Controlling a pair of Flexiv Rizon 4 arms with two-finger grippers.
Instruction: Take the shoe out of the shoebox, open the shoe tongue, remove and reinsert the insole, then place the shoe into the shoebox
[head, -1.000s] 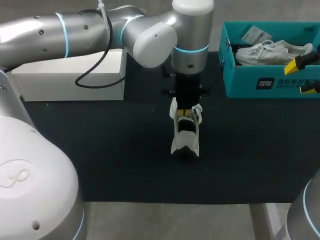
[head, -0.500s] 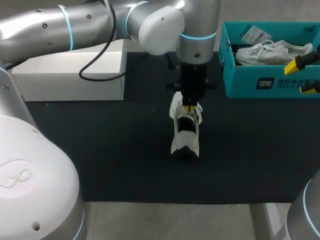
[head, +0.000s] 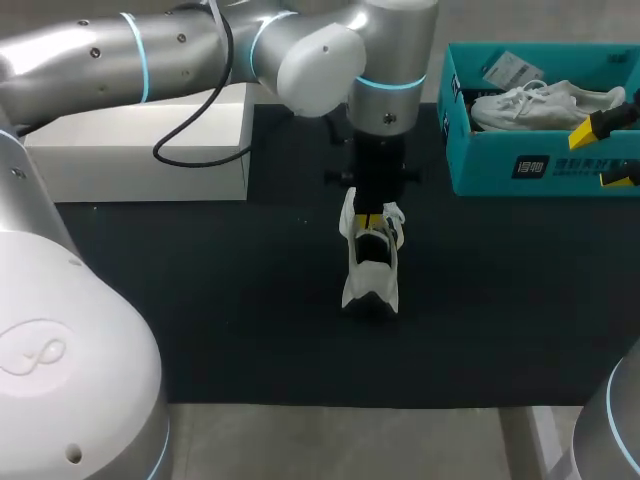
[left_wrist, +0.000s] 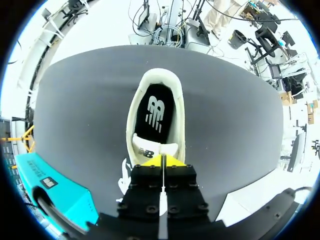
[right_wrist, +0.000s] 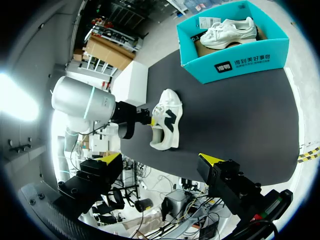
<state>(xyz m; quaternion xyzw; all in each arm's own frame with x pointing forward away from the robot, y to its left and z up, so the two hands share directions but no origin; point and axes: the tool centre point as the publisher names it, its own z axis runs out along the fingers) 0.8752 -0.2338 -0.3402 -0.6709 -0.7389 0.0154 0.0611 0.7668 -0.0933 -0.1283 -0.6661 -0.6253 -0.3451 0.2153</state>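
A white shoe (head: 370, 282) stands on the black mat (head: 250, 300) in the middle, its heel toward the front edge. My left gripper (head: 370, 219) comes down on it from above and is shut on the shoe tongue (left_wrist: 149, 151). Past the yellow tips (left_wrist: 161, 161), the black insole (left_wrist: 155, 112) lies inside the shoe (left_wrist: 177, 120). The teal shoebox (head: 480, 160) sits at the back right with a second white shoe (head: 545, 105) in it. My right gripper (head: 607, 150) hangs open by the box's near right side, holding nothing; from it I see the shoe (right_wrist: 165, 120) and the box (right_wrist: 240, 62).
A white rectangular box (head: 150, 150) lies at the back left on the mat's edge. My left arm (head: 200, 60) stretches across above it. The mat's front edge (head: 350, 404) runs well ahead of the shoe's heel.
My left wrist has risen slightly while staying pinched on the tongue. The shoe and my right gripper have kept their places.
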